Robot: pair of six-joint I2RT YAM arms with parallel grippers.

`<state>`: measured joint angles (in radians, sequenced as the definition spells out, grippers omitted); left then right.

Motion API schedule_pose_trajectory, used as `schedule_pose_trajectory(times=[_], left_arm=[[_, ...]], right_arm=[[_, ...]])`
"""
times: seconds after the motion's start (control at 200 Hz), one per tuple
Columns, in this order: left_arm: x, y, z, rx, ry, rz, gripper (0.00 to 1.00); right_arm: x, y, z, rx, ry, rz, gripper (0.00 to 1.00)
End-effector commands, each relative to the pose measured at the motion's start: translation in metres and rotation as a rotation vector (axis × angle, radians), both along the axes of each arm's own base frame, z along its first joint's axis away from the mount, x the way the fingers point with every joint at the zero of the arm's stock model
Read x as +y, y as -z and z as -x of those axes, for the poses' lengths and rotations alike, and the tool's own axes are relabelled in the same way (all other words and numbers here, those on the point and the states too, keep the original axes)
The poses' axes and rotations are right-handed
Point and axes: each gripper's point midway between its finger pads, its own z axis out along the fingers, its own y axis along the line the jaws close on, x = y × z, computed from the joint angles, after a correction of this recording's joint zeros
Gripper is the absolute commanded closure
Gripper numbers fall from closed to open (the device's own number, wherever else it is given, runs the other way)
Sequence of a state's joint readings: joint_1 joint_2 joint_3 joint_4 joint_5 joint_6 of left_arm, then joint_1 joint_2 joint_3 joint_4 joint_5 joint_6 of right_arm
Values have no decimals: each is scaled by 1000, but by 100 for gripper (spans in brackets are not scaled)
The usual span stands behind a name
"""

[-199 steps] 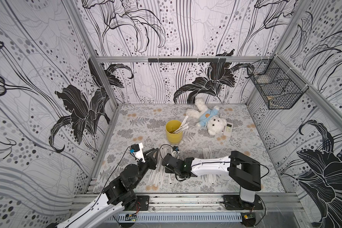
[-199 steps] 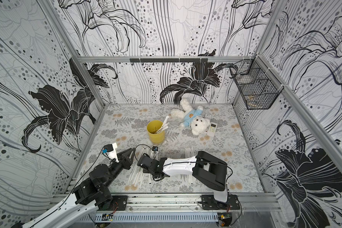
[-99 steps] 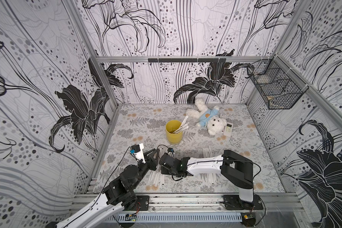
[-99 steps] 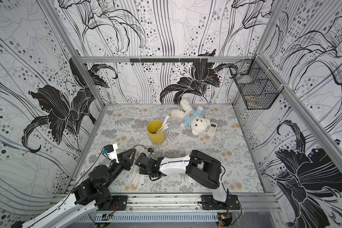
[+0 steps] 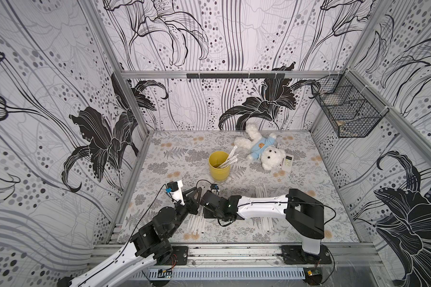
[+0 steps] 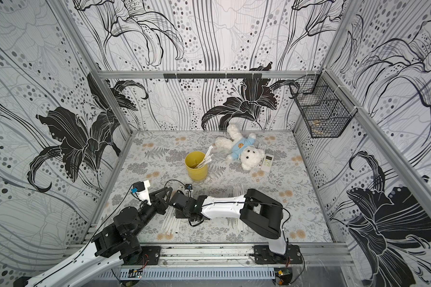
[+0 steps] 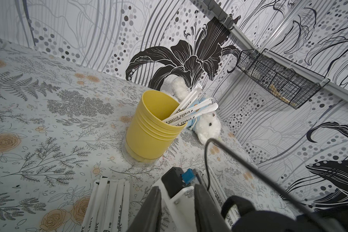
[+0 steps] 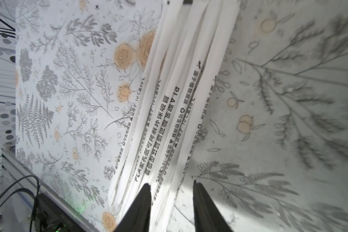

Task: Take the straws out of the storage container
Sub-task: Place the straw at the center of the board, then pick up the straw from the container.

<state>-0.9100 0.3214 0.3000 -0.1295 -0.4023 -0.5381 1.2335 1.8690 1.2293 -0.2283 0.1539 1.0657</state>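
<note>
The storage container (image 5: pixel 219 166) is a yellow cup standing mid-table, also clear in the left wrist view (image 7: pixel 151 128). A few straws (image 5: pixel 230 157) lean out of it toward the teddy (image 7: pixel 191 110). More straws (image 5: pixel 197 222) lie flat near the front edge. My right gripper (image 8: pixel 171 183) hangs open just above that pile (image 8: pixel 169 112); nothing is pinched between its fingers. My left gripper (image 7: pixel 177 187) is open and empty, close beside the right wrist, whose white camera mount shows between its fingers. In a top view the two grippers sit side by side (image 5: pixel 198 192).
A white teddy (image 5: pixel 261 149) in a blue shirt lies behind the cup, with a small remote (image 5: pixel 288 162) beside its head. A second row of straws (image 5: pixel 261 193) lies by the right arm. A black wire basket (image 5: pixel 346 114) hangs on the right wall.
The right wrist has shifted a little to the left over the straw pile and its jaws have stayed about as open as they were. The left arm has not moved.
</note>
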Motion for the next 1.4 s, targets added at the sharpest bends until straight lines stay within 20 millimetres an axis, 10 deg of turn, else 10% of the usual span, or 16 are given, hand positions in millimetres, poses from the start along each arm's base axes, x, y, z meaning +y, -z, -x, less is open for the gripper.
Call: schedule_pose_trajectory(times=[0.0, 0.406, 0.606, 0.871, 1.397], left_arm=[[0, -18, -3, -41, -18, -10, 67], [-48, -41, -31, -200, 53, -161, 66], [-82, -59, -39, -369, 133, -257, 66], [-107, -48, -62, -553, 158, -590, 68], [-130, -11, -124, -501, 270, -716, 67]], right_arm=[[-8, -49, -11, -112, -42, 9, 60], [-110, -190, -88, -526, -18, -14, 62], [-135, -235, -93, -712, -117, -44, 63], [-147, -224, -103, -795, -152, 10, 64], [-177, -201, -126, -770, -92, -1, 64]])
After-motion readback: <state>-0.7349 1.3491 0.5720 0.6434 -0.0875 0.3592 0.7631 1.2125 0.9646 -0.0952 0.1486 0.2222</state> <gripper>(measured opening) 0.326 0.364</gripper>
